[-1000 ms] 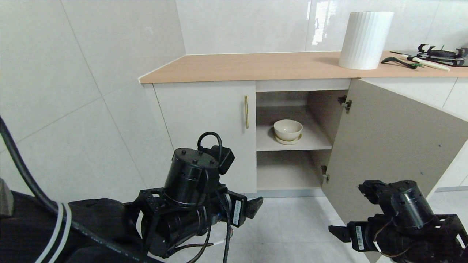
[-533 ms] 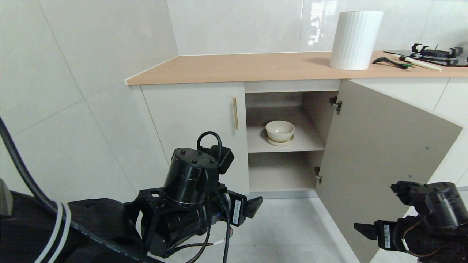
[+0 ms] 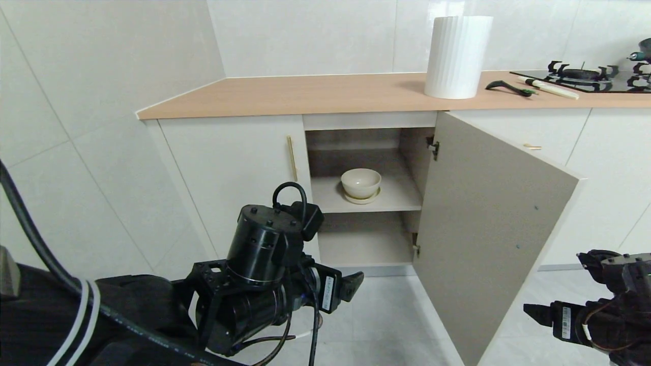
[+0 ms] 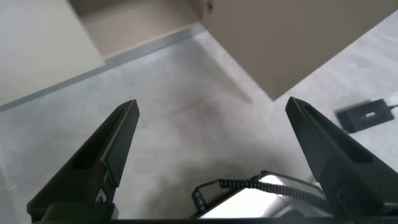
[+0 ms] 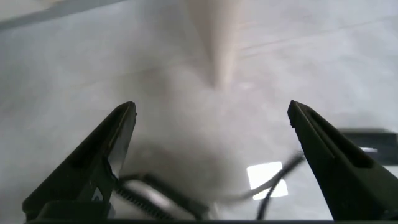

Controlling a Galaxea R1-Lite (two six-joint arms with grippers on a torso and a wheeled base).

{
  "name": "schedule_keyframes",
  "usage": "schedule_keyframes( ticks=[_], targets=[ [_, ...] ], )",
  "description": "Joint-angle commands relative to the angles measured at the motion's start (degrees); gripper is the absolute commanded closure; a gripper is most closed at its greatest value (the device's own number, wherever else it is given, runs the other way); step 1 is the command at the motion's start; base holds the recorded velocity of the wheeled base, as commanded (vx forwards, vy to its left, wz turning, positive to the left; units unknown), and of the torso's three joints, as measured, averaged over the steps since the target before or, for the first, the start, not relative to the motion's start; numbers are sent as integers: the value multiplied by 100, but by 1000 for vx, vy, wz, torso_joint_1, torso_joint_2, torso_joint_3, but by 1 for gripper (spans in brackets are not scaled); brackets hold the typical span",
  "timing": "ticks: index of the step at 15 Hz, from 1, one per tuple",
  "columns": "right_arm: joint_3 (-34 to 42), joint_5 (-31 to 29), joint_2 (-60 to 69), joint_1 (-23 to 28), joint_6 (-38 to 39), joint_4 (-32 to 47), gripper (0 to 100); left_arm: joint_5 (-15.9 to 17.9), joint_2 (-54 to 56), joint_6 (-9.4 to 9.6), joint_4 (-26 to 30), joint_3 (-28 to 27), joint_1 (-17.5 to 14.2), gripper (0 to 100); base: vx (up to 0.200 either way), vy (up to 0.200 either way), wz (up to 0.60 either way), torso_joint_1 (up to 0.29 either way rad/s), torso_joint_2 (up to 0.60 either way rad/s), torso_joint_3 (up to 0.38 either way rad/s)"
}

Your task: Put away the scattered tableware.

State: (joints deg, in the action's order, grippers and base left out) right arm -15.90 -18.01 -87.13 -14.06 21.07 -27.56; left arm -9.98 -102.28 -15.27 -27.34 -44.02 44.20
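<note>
The cream bowl (image 3: 360, 182) sits on a small plate (image 3: 361, 198) near the front edge of the cabinet's upper shelf (image 3: 394, 201), about midway along it. A black-handled utensil (image 3: 508, 87) and a pale-handled one (image 3: 552, 89) lie at the worktop's (image 3: 305, 94) right end, beside the hob (image 3: 585, 76) and near a white ribbed canister (image 3: 456, 56).

Both claws hang low over the floor. The left gripper (image 4: 211, 106) and the right gripper (image 5: 211, 109) are each spread wide and empty.

The likeliest trouble is the open cabinet door (image 3: 483, 229). It juts out between the arms, and its free edge is near the right claw. A sideways swing of that arm could knock it, or slam it toward the shelf. The canister stands close to the worktop's front edge, so a careless reach for the utensils could tip it. There is open room over the worktop's left half and on the floor before the cabinet.
</note>
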Motion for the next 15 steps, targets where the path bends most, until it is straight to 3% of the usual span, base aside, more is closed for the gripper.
schedule_keyframes(
  ticks=[1, 7, 9, 15],
  targets=[
    [-10, -151, 29, 122, -59, 181, 0, -4, -3, 7, 1, -1, 1, 0, 0, -200, 0, 2, 7, -2],
    [-458, -406, -217, 825, -103, 348, 0, -4, 24, 7, -8, -10, -8, 0, 0, 0, 0, 0, 0, 0],
    [-1196, -406, -815, 1212, -59, 260, 0, -4, 59, 7, -8, -19, -52, 0, 0, 0, 0, 0, 0, 0],
    [-1847, -98, -1412, 1291, -50, -267, 0, -4, 112, 7, -8, -28, -87, 0, 0, 0, 0, 0, 0, 0]
  ],
)
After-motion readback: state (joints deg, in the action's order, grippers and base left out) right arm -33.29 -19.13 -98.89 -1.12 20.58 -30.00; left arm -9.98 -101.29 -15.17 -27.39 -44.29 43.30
